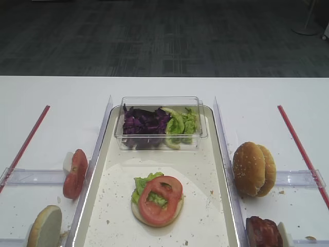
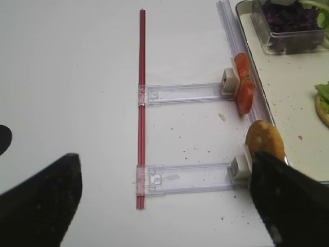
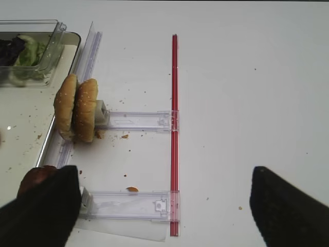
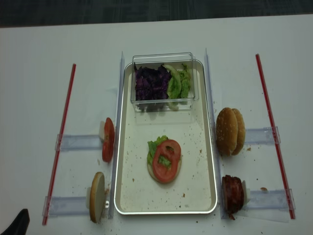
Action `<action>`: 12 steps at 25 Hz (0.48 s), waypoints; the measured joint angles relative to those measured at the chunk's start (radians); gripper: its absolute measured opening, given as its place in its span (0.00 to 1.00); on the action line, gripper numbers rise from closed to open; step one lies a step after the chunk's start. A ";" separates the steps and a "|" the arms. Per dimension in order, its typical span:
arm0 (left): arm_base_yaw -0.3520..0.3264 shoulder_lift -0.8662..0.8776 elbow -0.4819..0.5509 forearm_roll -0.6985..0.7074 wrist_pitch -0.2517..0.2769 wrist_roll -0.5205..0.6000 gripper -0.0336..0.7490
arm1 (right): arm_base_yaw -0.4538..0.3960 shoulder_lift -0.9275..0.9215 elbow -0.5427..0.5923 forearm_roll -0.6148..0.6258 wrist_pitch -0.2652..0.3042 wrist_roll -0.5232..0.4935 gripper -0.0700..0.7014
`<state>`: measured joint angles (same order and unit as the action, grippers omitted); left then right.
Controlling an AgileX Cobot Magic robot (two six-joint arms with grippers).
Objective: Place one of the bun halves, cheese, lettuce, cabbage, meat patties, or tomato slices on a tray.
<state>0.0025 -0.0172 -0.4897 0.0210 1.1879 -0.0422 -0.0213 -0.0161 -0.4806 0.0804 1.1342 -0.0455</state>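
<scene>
Two red strips bound your workspace, one at each side of the white table. Starting at your left, a bun half stands on edge against a clear plastic bracket, its flat cut face turned inward to the right. Just beyond it, tomato slices also stand on edge, their faces turned left and right, beside the tray. Your left gripper shows wide-spread dark fingers with nothing between them; it hangs over the bare table beside the near bracket.

The tray's long axis runs away from you. On its crumb-speckled floor, toward the near end, a bun half lies flat with lettuce on it and a holed tomato slice on top. At the far end a clear plastic tub sits crosswise, holding purple cabbage on the left and more green leaves on the right.

Right of the tray, two bun halves stand on edge together, crusts outward. Nearer you, meat patties stand on edge against another bracket. Your right gripper is also spread apart and holds nothing; its left finger overlaps the patties in the wrist view, but it does not touch them.

Beyond the table lies dark grey carpet.
</scene>
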 joint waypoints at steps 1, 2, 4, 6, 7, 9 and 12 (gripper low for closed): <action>0.000 0.000 0.000 0.000 0.000 0.000 0.82 | 0.000 0.000 0.000 0.000 0.000 0.000 0.97; 0.000 0.000 0.000 0.000 0.000 0.000 0.82 | 0.000 0.000 0.000 0.000 0.000 0.000 0.97; 0.000 0.000 0.000 0.000 0.000 0.000 0.82 | 0.000 0.000 0.000 0.000 0.000 0.000 0.97; 0.000 0.000 0.000 0.000 0.000 0.000 0.82 | 0.000 0.000 0.000 0.000 0.000 0.000 0.97; 0.000 0.000 0.000 0.000 0.000 0.000 0.82 | 0.000 0.000 0.000 0.000 0.000 0.000 0.97; 0.000 0.000 0.000 -0.002 0.000 0.000 0.82 | 0.000 0.000 0.000 0.000 0.000 0.000 0.97; 0.000 0.000 0.000 -0.002 0.000 0.000 0.82 | 0.000 0.000 0.000 0.000 0.000 0.000 0.97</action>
<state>0.0025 -0.0172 -0.4897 0.0192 1.1879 -0.0422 -0.0213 -0.0161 -0.4806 0.0804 1.1342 -0.0455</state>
